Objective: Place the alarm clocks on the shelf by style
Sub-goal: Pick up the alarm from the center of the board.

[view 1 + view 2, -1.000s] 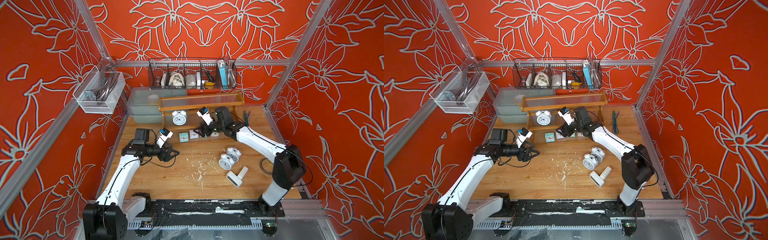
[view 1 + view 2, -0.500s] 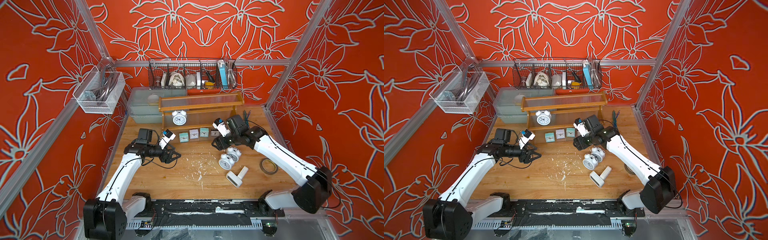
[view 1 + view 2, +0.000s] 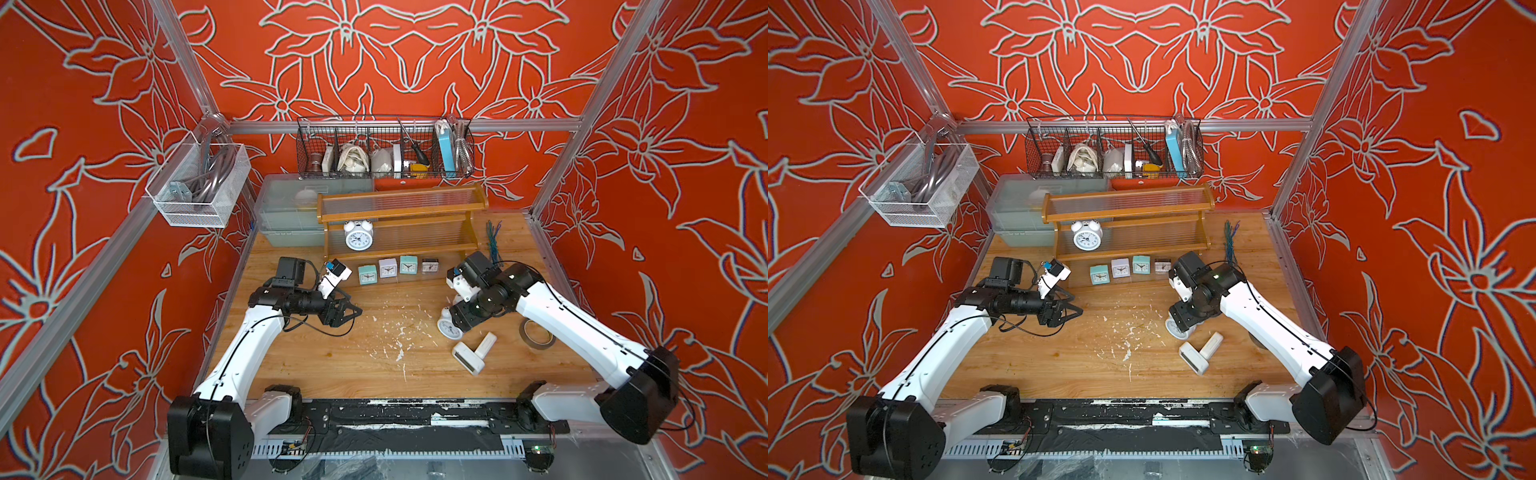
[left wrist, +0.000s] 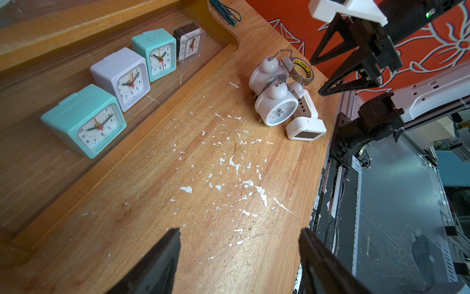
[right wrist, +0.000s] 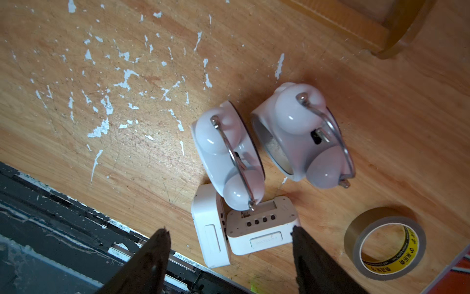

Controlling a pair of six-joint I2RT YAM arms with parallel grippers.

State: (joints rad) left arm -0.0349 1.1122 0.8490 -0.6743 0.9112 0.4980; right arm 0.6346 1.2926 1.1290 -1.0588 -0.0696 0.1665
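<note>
The wooden shelf (image 3: 399,216) stands at the back. One round twin-bell clock (image 3: 358,237) sits on its middle tier. On the lowest tier stand a teal clock (image 3: 367,274), a white one (image 3: 387,268), a second teal one (image 3: 408,264) and a dark-faced one (image 3: 429,265). My right gripper (image 5: 230,230) hangs open above two twin-bell clocks (image 5: 229,152) (image 5: 302,135) and two white digital clocks (image 5: 211,229) (image 5: 262,229) on the table, holding nothing. My left gripper (image 4: 240,234) is open and empty over bare wood, left of the shelf's front.
A brown tape roll (image 3: 536,336) lies right of the loose clocks. Green ties (image 3: 493,241) lie by the shelf's right end. Grey bins (image 3: 286,212) stand left of the shelf, a wire basket (image 3: 384,149) hangs behind it, and a mesh basket (image 3: 199,187) hangs on the left wall.
My right gripper drew back from the shelf's lowest tier, where the dark-faced clock now stands, and came over the twin-bell clocks with its jaws opening wider. The left gripper barely moved.
</note>
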